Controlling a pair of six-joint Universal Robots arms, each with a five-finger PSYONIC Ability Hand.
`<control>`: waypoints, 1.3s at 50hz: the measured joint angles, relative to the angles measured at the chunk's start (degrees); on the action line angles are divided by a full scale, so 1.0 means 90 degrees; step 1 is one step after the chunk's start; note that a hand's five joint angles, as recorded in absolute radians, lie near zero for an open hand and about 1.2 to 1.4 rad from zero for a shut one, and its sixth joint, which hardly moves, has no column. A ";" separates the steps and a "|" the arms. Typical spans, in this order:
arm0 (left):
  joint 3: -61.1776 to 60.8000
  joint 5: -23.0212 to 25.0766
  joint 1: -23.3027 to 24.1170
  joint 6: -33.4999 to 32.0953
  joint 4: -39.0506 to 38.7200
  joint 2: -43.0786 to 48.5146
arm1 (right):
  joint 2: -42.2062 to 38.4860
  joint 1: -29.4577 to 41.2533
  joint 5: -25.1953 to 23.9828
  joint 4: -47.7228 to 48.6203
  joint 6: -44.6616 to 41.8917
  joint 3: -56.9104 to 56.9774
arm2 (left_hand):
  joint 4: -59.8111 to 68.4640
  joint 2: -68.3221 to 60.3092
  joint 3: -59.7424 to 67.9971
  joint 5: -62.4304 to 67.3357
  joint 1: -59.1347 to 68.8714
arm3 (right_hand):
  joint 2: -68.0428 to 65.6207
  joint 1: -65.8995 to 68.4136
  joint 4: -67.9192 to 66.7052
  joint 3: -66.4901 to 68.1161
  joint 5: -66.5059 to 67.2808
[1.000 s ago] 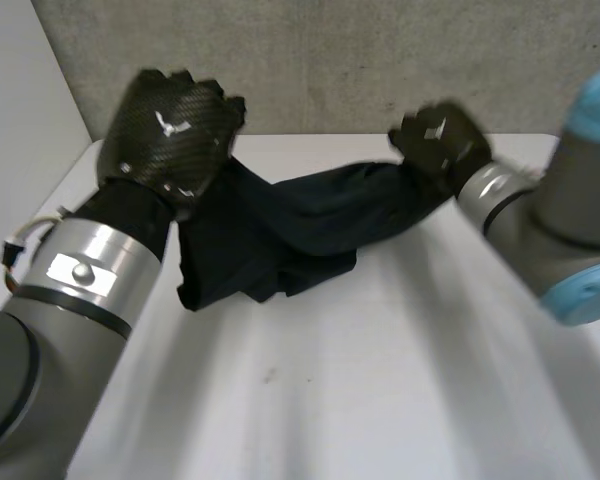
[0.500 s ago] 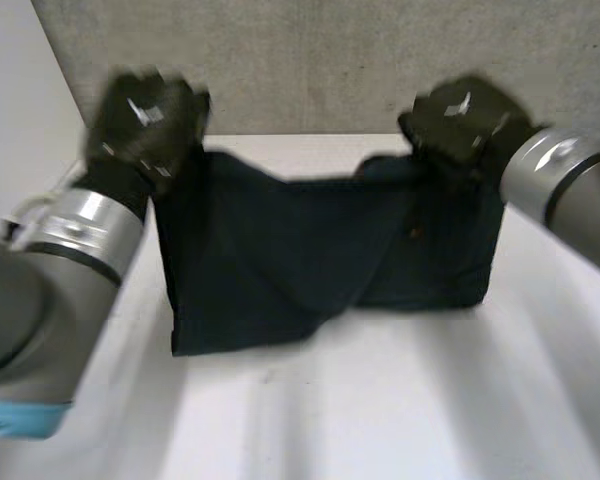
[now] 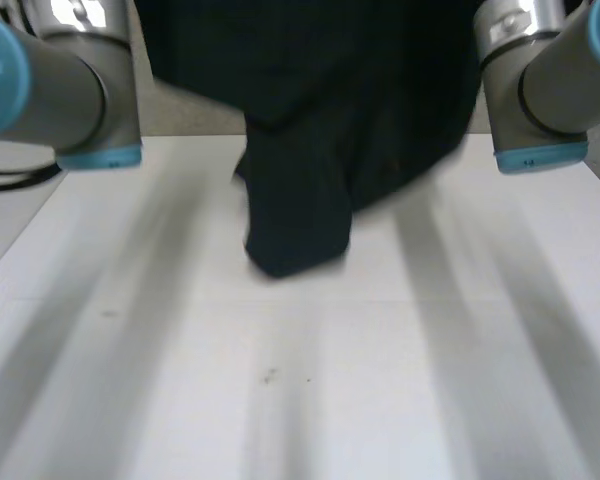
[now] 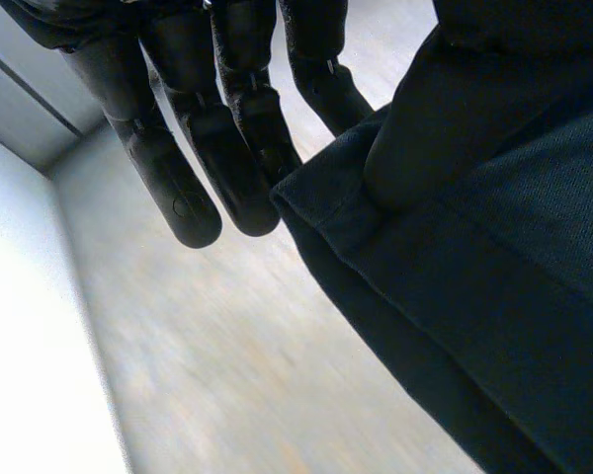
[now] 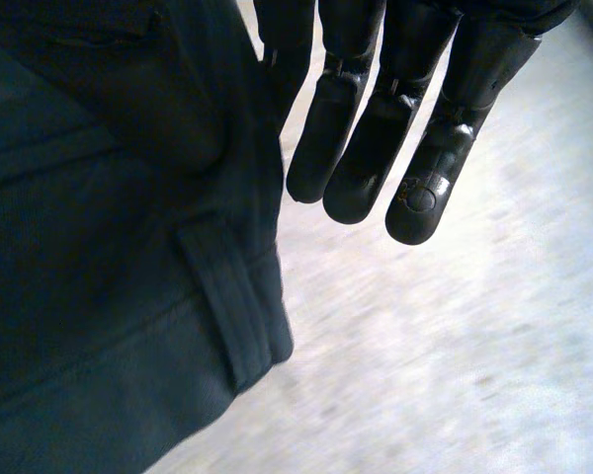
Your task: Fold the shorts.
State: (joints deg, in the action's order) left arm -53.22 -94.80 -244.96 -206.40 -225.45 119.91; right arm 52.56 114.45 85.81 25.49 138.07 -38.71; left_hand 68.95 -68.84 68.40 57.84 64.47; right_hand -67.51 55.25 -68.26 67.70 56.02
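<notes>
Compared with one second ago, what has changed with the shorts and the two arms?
Both arms rose: the left arm and right arm now hold the shorts high, hanging bunched above the white table. Half a second ago they were spread wide and lower. Unchanged: the left robot hand and right robot hand still grip the shorts, one at each side.

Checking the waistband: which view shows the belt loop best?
Right wrist view: the narrow stitched belt loop on the dark navy cloth shorts is plain. Head view shows the shorts hanging, left wrist view a hemmed edge.
</notes>
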 measured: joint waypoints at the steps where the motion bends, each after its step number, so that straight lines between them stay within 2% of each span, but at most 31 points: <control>1: -0.0131 -0.0028 -0.0005 0.0039 -0.0496 -0.0289 | 0.0231 0.0019 0.0043 0.0517 0.0010 -0.0229 | 0.0000 0.0000 0.0000 0.0000 0.0000 | 0.0000 0.0000 0.0000 0.0000 0.0000; 3: -0.0453 -0.0035 -0.0002 0.0091 -0.0860 -0.0605 | 0.0471 0.0071 0.0098 0.0815 0.0028 -0.0556 | 0.0000 0.0000 0.0000 0.0000 0.0000 | 0.0000 0.0000 0.0000 0.0001 0.0013; 5: -0.0453 -0.0035 -0.0002 0.0091 -0.0860 -0.0605 | 0.0471 0.0071 0.0098 0.0815 0.0028 -0.0556 | 0.0000 0.0000 0.0000 0.0000 0.0000 | 0.0000 0.0000 0.0000 0.0001 0.0013; 6: -0.0928 -0.0031 0.0004 0.0137 -0.0995 -0.0832 | 0.0546 0.0099 0.0116 0.0827 0.0036 -0.0683 | 0.0000 0.0000 0.0000 0.0000 0.0000 | 0.0000 0.0000 0.0000 0.0001 0.0013; 11: -0.2068 -0.0017 -0.0003 0.0230 -0.0933 -0.0998 | 0.0828 0.0260 0.0176 0.0070 0.0075 -0.1596 | -0.0001 0.0000 0.0001 0.0000 0.0000 | -0.0001 0.0001 -0.0001 0.0000 0.0042; 20: -0.4077 0.0003 0.0013 0.0453 -0.0554 -0.0927 | 0.0738 0.0342 0.0106 -0.1158 0.0084 -0.3019 | 0.0000 0.0000 0.0001 0.0000 0.0001 | -0.0012 0.0068 -0.0001 -0.0001 0.0056; 26: -0.5433 0.0022 0.0138 0.0421 0.0452 -0.0923 | 0.0400 0.0426 0.0037 -0.1457 0.0030 -0.4387 | 0.0000 0.0000 0.0003 0.0001 0.0003 | -0.0035 0.0092 -0.0001 -0.0001 0.0057; 30: -0.5965 0.0012 0.0234 0.0348 0.1423 -0.1103 | 0.0371 0.0400 0.0000 -0.1583 -0.0006 -0.5178 | 0.0000 0.0000 0.0003 0.0000 0.0003 | -0.0035 0.0152 -0.0001 -0.0001 0.0060; 32: -0.6033 0.0009 0.0248 0.0342 0.1607 -0.1170 | 0.0404 0.0396 -0.0011 -0.1620 -0.0010 -0.5306 | -0.0001 0.0000 0.0003 0.0001 0.0003 | -0.0035 0.0152 -0.0001 -0.0001 0.0060; 33: -0.6183 0.0007 0.0293 0.0343 0.2071 -0.1377 | 0.0443 0.0392 -0.0021 -0.1653 -0.0014 -0.5414 | 0.0000 0.0000 0.0003 0.0000 0.0003 | -0.0035 0.0151 -0.0001 -0.0001 0.0060; 38: -0.6440 0.0007 0.0445 0.0371 0.2861 -0.1891 | 0.1047 0.0373 -0.0086 -0.2043 -0.0060 -0.6077 | 0.0000 0.0000 0.0003 0.0000 0.0003 | -0.0035 0.0152 -0.0001 0.0004 0.0061; 39: -0.6554 0.0006 0.0534 0.0382 0.3128 -0.2150 | 0.1425 0.0368 -0.0121 -0.2310 -0.0086 -0.6335 | 0.0000 0.0000 0.0003 0.0000 0.0003 | -0.0035 0.0151 -0.0001 0.0007 0.0061; 49: -0.7359 -0.0022 0.0794 0.0061 0.3739 -0.3168 | 0.2522 0.0266 -0.0491 -0.3294 -0.0158 -0.7340 | 0.0000 0.0000 0.0003 0.0000 0.0003 | -0.0035 0.0152 -0.0001 0.0007 0.0068; 65: -0.8143 -0.0022 0.0976 -0.0289 0.4165 -0.3376 | 0.2700 -0.0272 -0.0637 -0.4737 -0.0746 -0.7906 | 0.0000 0.0000 0.0003 0.0000 0.0003 | -0.0035 0.0151 -0.0001 0.0007 0.0068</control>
State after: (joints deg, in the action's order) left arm -126.51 -95.00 -236.17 -209.01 -187.97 89.53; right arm 76.86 112.01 80.08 -17.14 131.36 -109.86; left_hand 68.95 -68.84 68.42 57.84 64.50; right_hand -67.83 56.61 -68.27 67.76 56.63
